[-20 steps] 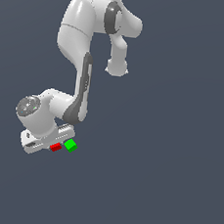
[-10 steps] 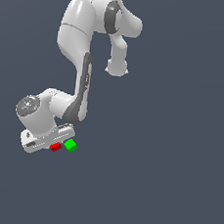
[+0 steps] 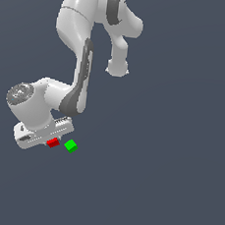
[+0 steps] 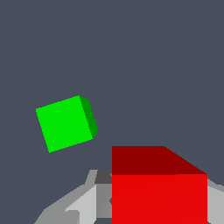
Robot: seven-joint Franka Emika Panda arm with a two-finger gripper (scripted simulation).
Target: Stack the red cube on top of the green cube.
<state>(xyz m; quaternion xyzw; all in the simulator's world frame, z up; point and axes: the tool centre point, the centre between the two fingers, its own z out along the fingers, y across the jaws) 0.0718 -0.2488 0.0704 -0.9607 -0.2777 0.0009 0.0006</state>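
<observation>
In the exterior view the red cube (image 3: 53, 143) sits at the tip of my gripper (image 3: 50, 140), low on the exterior view's left. The green cube (image 3: 71, 146) rests just to its right, a small gap apart. In the wrist view the red cube (image 4: 159, 188) fills the space between my grey fingers (image 4: 83, 202), which stand against its two sides. The gripper is shut on it. The green cube (image 4: 65, 124) lies free on the floor beyond, turned at a slight angle to the red one.
The white arm (image 3: 80, 41) rises above the hand (image 3: 36, 125) and bends over the scene. The plain dark grey floor (image 3: 166, 180) spreads all around both cubes.
The hand has shifted a little up and towards the exterior view's left, and the red cube has gone with it. The green cube has stayed put.
</observation>
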